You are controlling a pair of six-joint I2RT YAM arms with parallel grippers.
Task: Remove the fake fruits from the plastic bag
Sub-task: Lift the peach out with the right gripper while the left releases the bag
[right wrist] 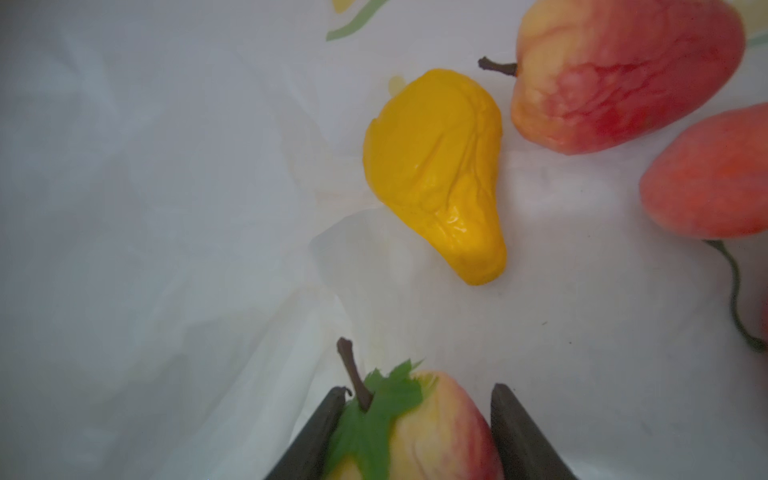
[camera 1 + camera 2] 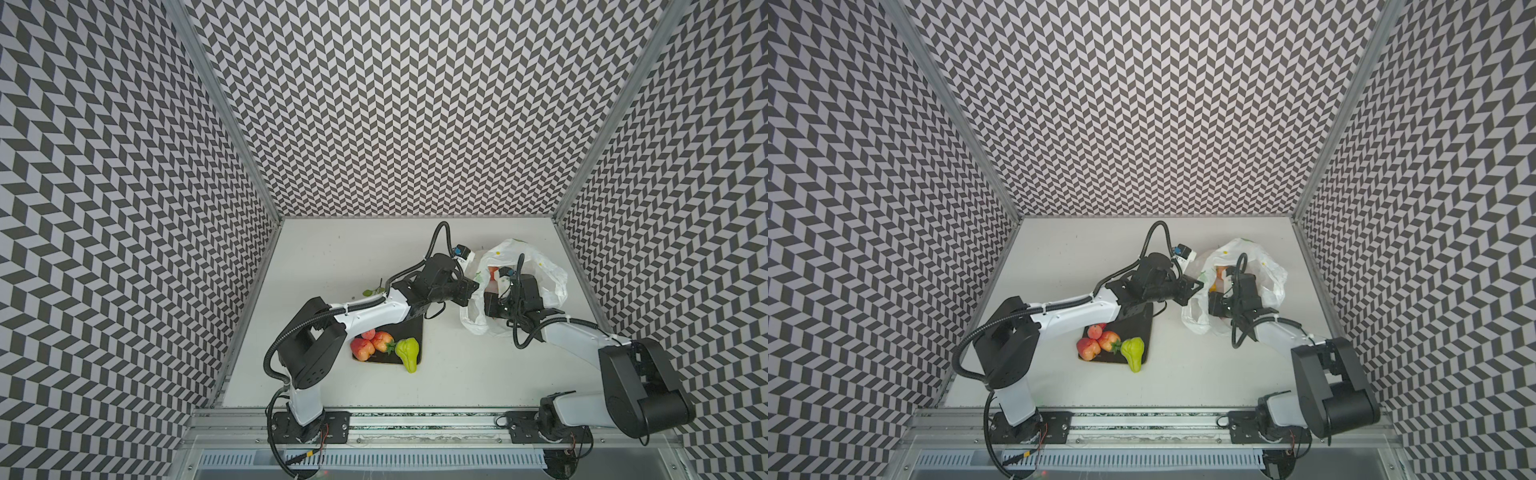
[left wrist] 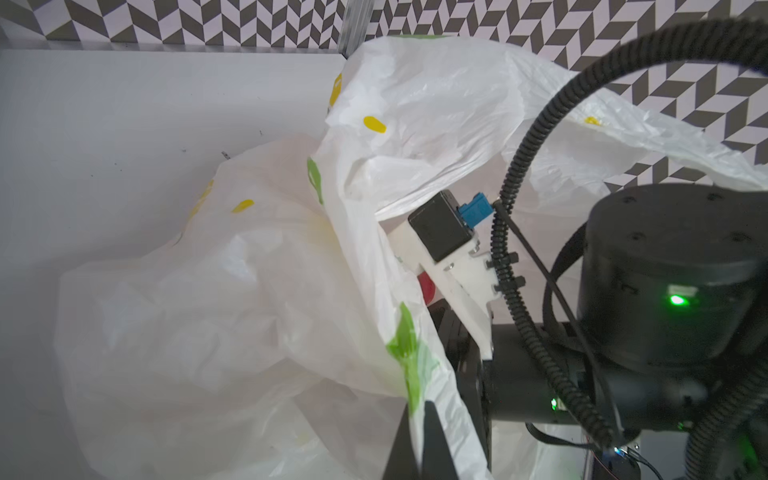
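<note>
Plastic bag (image 2: 548,282): sits on the far right of the bench (image 2: 353,257), mouth turned toward the arms. Thin, limp, crinkly film. Judged liable to collapse or snag unless held at the rim.

Left gripper (image 3: 419,432): fingers (image 3: 436,453) closed flat on a fold of the bag's rim, propping the mouth open.

Right gripper (image 1: 417,399): reaches inside the bag. Fingers (image 1: 515,432) pressed against both flanks of a leafed apple (image 1: 440,432), one of them over the green leaf beside the stem. Reads as a grip in place, lift not yet made.

Fake fruits (image 2: 362,348): outside the bag, three reddish ones and a green pear (image 2: 407,353) on the dark plate (image 2: 411,328), left of the bag. Inside the bag, a yellow pear (image 1: 436,174), a red-yellow apple (image 1: 623,75) and a peach (image 1: 715,174), all apart from the fingers.

Handling: judged light, hollow and slippery from the gloss, and thin-shelled from the creases on the yellow pear. Best taken across the widest part with a modest squeeze, never by stem or leaf. Risk of pinching the film underneath.
</note>
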